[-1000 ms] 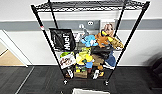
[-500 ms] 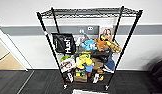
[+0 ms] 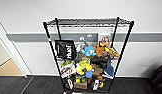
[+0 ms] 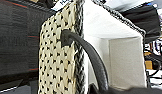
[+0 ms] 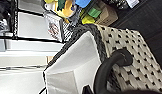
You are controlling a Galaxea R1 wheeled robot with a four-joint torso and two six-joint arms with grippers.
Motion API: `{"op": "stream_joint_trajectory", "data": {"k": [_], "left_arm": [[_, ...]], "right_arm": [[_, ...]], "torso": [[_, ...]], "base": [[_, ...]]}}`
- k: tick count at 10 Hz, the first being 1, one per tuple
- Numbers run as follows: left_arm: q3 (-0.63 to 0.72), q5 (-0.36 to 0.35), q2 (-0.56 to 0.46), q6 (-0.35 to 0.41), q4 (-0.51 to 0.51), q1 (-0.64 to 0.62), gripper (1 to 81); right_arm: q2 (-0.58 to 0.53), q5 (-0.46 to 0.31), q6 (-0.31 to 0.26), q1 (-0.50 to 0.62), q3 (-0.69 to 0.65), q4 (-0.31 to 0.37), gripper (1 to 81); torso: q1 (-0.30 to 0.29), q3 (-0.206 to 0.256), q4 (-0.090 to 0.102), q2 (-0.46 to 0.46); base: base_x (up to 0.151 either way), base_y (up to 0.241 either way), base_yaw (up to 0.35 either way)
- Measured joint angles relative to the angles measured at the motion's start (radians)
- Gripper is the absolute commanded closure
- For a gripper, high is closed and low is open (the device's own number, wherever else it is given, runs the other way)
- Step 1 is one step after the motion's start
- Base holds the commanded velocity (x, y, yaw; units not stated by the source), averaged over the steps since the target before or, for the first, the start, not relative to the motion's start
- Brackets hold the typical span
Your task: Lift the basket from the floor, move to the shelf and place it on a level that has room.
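Grippers cannot be made out in either wrist view, so whether their fingers are apart or together cannot be told; the basket (image 4: 59, 62) sits close under both wrist cameras, off the floor (image 3: 34, 86), in front of the shelf (image 3: 88, 53).

Largest in the head view, the shelf stands against a pale wall on dark carpet, its top level (image 3: 88, 22) bare wire grid, its lower tiers crowded with toys (image 3: 97, 50) and a black Huel bag (image 3: 65, 49) hanging at the left post. Next, the basket shows its cream woven side, dark braided rim and white cloth lining (image 5: 69, 67). Smaller, a dark loop handle (image 4: 89, 55) arches from the weave at one end, and the other loop handle (image 5: 109, 67) shows in the right wrist view.
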Motion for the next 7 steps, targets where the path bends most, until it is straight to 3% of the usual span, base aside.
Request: {"op": "stream_joint_trajectory", "data": {"k": [2, 7], "left_arm": [[0.008, 0.004, -0.003, 0.0, 0.0, 0.0, 81.1], [0.043, 0.012, -0.016, 0.0, 0.0, 0.004, 81.1]], "right_arm": [[-0.004, -0.001, 0.0, -0.008, 0.003, 0.0, 81.1], [-0.018, -0.002, 0.002, -0.011, 0.025, 0.0, 81.1]], "torso": [[-0.001, 0.039, 0.0, -0.001], [-0.002, 0.068, 0.0, -0.002]], "base": [[0.0, 0.0, 0.0], [0.0, 0.0, 0.0]]}}
